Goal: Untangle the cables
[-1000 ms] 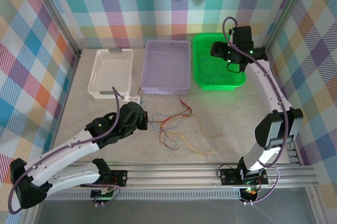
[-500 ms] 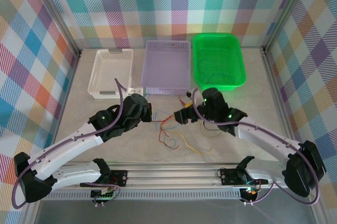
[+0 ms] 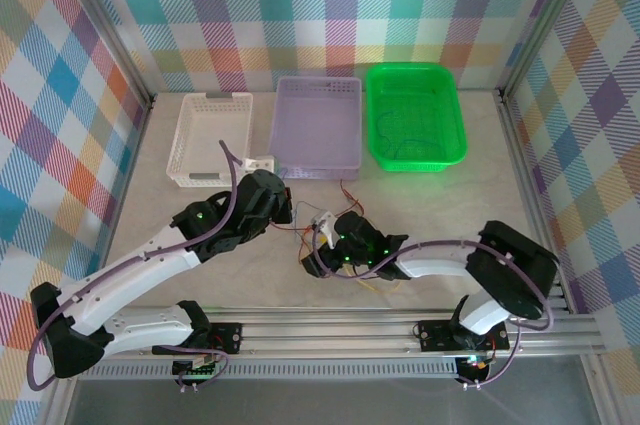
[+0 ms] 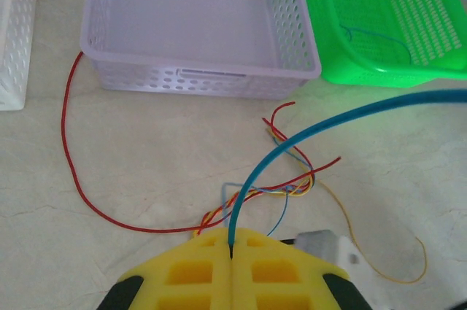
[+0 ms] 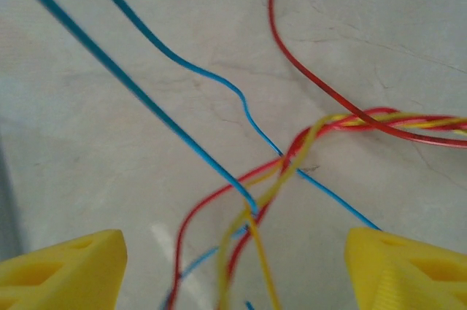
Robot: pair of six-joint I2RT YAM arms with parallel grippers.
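The cables (image 3: 345, 207) lie tangled on the table in front of the purple basket: thin red, yellow-orange and blue wires. My left gripper (image 3: 282, 207) is shut on a blue cable (image 4: 292, 138), which rises from the closed yellow fingers (image 4: 197, 266) and arcs off to the right. A long red cable (image 4: 69, 142) loops left toward the purple basket. The twisted knot (image 4: 292, 187) lies just ahead of it. My right gripper (image 5: 233, 266) hovers open over the crossing red, yellow and blue strands (image 5: 255, 208), which lie between its spread fingers (image 5: 62, 266) without being gripped.
A white basket (image 3: 190, 130), a purple basket (image 3: 350, 135) and a green basket (image 3: 455, 135) stand in a row at the back. A thin cable (image 4: 376, 33) lies inside the green one. The two wrists are close together mid-table.
My right arm has swung from the green basket down to the tangle, and its open gripper is now over it. My left gripper has moved slightly up and right.
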